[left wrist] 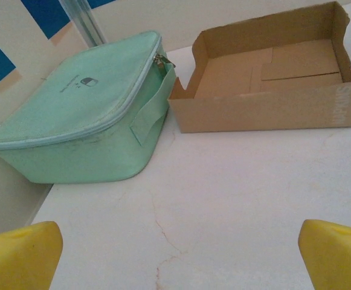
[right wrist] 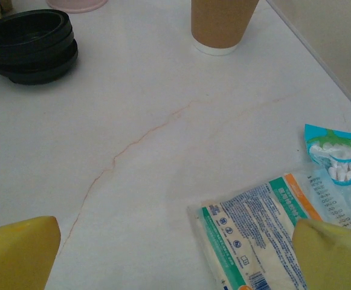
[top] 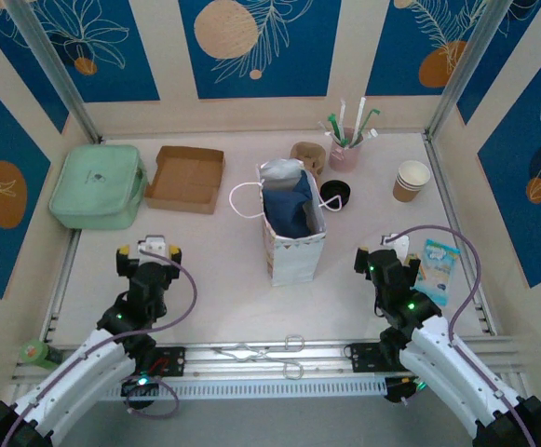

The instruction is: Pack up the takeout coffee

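The takeout coffee, a kraft-brown paper cup (top: 412, 181) with a white rim and inside, stands open-topped at the back right. Its lower part is at the top of the right wrist view (right wrist: 223, 24). A stack of black lids (top: 335, 194) (right wrist: 30, 45) lies to its left. A white paper bag (top: 293, 237) with blue cloth inside stands in the middle. My right gripper (top: 386, 250) (right wrist: 175, 254) is open, well short of the cup, low over the table beside flat packets. My left gripper (top: 148, 253) (left wrist: 181, 254) is open over bare table at the near left.
A mint-green zip case (top: 98, 186) (left wrist: 84, 115) and an open cardboard tray (top: 186, 177) (left wrist: 272, 78) lie at the back left. A pulp carrier (top: 307, 154) and a pink cup of straws (top: 344, 149) stand behind the bag. Packets (top: 438, 265) (right wrist: 266, 229) lie at the right; tongs (top: 270, 352) lie on the front rail.
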`<action>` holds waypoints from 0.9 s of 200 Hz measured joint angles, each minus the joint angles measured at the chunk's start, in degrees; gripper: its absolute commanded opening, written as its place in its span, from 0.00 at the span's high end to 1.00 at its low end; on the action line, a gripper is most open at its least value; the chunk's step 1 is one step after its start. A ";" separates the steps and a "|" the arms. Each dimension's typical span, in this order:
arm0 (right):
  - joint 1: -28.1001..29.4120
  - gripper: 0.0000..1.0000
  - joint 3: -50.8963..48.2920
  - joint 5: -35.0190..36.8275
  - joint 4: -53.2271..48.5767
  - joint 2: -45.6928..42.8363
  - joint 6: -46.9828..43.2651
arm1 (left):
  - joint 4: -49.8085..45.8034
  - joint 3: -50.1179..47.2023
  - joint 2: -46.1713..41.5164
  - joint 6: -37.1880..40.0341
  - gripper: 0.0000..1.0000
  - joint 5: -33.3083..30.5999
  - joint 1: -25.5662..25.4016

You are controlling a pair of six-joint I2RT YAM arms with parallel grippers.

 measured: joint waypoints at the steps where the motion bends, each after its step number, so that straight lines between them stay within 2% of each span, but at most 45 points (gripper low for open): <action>1: 0.00 0.01 -0.04 0.02 0.04 0.00 -0.02 | 0.00 0.00 0.00 0.00 0.00 -0.04 0.00; 89: -2.69 0.01 -1.01 0.17 4.87 0.31 -0.39 | 0.63 -0.17 0.39 0.00 0.00 -1.53 -0.04; 180: -7.34 0.01 -1.84 -3.52 15.52 6.19 -2.82 | 7.78 -1.31 4.96 0.81 0.01 -2.95 -0.07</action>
